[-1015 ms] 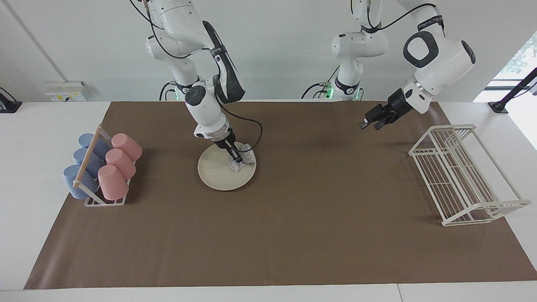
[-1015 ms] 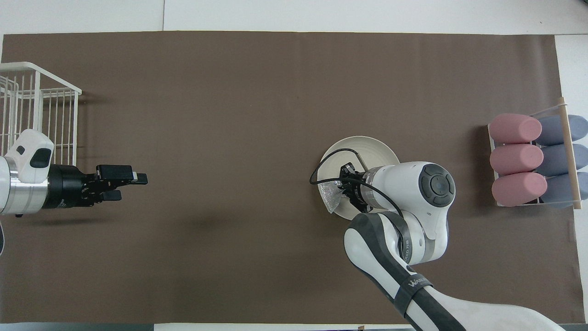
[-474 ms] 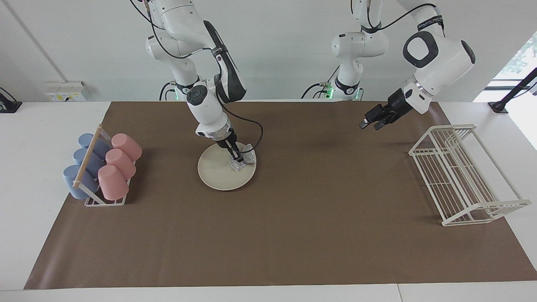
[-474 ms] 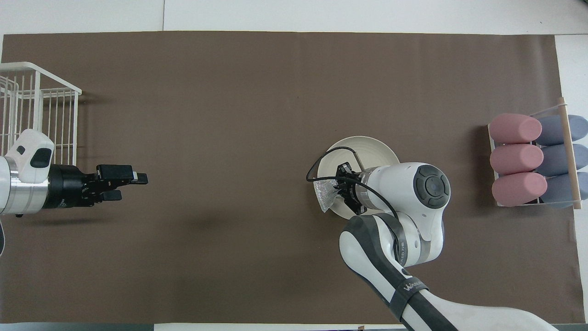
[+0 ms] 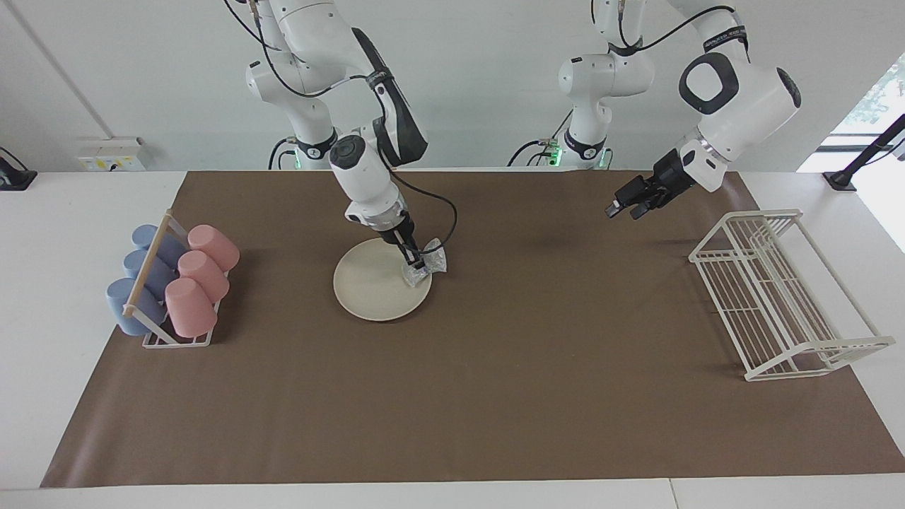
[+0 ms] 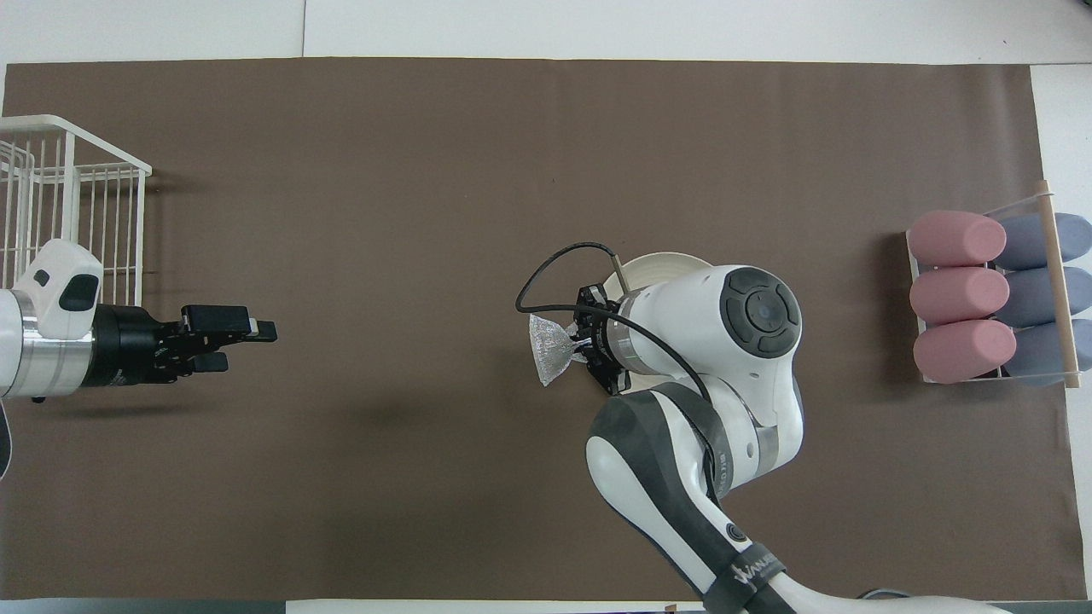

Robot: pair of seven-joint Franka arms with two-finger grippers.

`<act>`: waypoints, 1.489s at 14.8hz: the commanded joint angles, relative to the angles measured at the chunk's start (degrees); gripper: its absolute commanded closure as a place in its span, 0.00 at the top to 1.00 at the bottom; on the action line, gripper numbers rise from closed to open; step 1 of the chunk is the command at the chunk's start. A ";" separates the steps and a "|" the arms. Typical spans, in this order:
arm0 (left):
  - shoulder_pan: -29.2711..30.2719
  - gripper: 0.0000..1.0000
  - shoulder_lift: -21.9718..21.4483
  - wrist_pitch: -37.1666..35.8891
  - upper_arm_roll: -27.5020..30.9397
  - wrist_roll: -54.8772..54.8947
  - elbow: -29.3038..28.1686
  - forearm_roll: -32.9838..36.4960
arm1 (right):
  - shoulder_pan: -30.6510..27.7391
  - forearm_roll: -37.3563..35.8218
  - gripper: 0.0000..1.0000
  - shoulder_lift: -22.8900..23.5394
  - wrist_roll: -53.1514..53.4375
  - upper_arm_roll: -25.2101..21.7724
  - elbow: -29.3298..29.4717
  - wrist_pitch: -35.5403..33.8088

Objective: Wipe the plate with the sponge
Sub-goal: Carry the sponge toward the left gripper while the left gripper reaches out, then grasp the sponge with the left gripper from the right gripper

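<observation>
Now | brown mat, white wall | right fingers clamp sponge | left fingers released

Bright, even, diffuse light in both views. Daylight blows out the window at the facing view's right edge. Shadows soft and faint on the brown mat. Focus sharp, no motion blur, no glare.

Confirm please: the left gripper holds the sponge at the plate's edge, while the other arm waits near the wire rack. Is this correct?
Not quite: the right gripper holds the sponge, as the facing view shows by the arm's base. It is at the plate's edge. The left gripper waits, open, near the wire rack.
</observation>
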 commanded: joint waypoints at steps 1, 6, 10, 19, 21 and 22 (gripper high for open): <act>-0.12 1.00 0.40 -1.08 -0.41 -0.34 0.70 -7.48 | 1.58 -10.77 0.00 1.63 10.79 0.18 11.67 -11.05; -2.32 1.00 0.05 -2.66 -0.41 1.50 0.70 -26.30 | 4.85 -15.91 0.00 1.03 20.75 0.18 27.34 -30.41; -3.82 1.00 -1.00 -6.26 -0.41 2.56 -0.09 -36.15 | 6.06 -15.83 0.00 -1.97 26.01 0.44 27.36 -35.88; -15.23 1.00 -0.92 -6.09 -0.41 8.36 -2.20 -43.03 | 6.95 -15.82 0.00 -2.49 28.67 0.44 26.57 -34.92; -17.69 1.00 -0.57 -5.05 -0.41 8.45 -2.20 -43.82 | 6.95 -15.82 0.00 -2.49 28.67 0.44 26.57 -34.83; -19.36 1.00 -0.57 -3.39 -0.41 8.45 -2.29 -44.69 | 6.87 -15.82 0.00 -2.41 28.67 0.44 26.66 -34.91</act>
